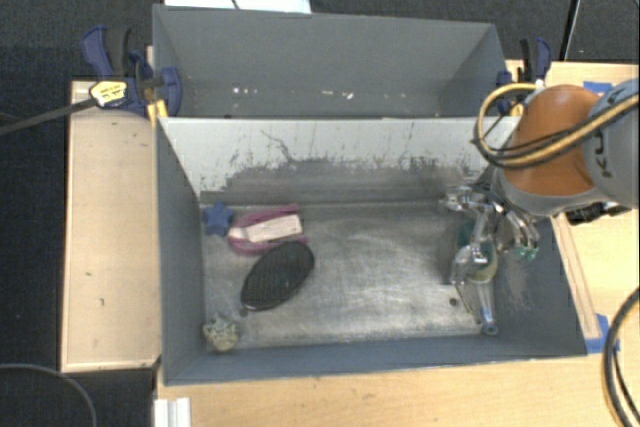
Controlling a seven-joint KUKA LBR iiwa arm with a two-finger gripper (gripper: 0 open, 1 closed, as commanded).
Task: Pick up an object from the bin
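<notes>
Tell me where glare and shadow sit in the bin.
Camera view: soft, even light; a pale sheen across the middle of the bin floor; the black oval at left casts only a thin shadow by its lower edge.

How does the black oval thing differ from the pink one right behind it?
The black oval thing is dark, plain and larger; the pink thing is pale, smaller and bears a white label. The black one lies diagonally, the pink one nearly level. Both lie on the bin's floor at its left.
</notes>
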